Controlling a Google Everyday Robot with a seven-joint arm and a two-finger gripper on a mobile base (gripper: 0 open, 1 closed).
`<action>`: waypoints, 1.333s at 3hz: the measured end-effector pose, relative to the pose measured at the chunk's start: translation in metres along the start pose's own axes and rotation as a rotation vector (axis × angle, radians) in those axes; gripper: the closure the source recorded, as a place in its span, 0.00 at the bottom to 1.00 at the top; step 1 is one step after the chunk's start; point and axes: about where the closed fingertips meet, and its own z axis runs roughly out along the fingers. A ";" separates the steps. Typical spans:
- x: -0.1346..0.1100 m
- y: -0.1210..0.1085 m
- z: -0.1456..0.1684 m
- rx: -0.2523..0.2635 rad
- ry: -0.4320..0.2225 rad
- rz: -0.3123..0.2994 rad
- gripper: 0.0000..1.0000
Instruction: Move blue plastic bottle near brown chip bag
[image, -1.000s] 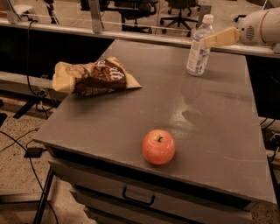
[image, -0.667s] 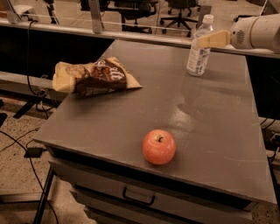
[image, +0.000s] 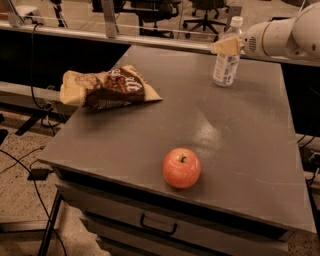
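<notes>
At the left side of the grey table (image: 240, 130), the brown chip bag (image: 107, 89) is lying flat, a little crumpled. Toward the front edge, near the middle, a red apple (image: 181, 168) is sitting stem up. At the back right, well apart from the bag, the blue plastic bottle (image: 225, 70) is standing upright with its white cap on. My gripper (image: 226, 46) is crossing its upper body; I cannot tell whether it is clamping the bottle. My white arm (image: 285, 35) is stretching roughly level from the right edge.
</notes>
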 end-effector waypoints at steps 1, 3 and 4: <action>-0.014 0.013 0.002 -0.012 0.009 -0.020 0.70; -0.033 0.039 0.002 -0.126 -0.097 0.068 1.00; -0.038 0.072 0.010 -0.238 -0.201 0.148 1.00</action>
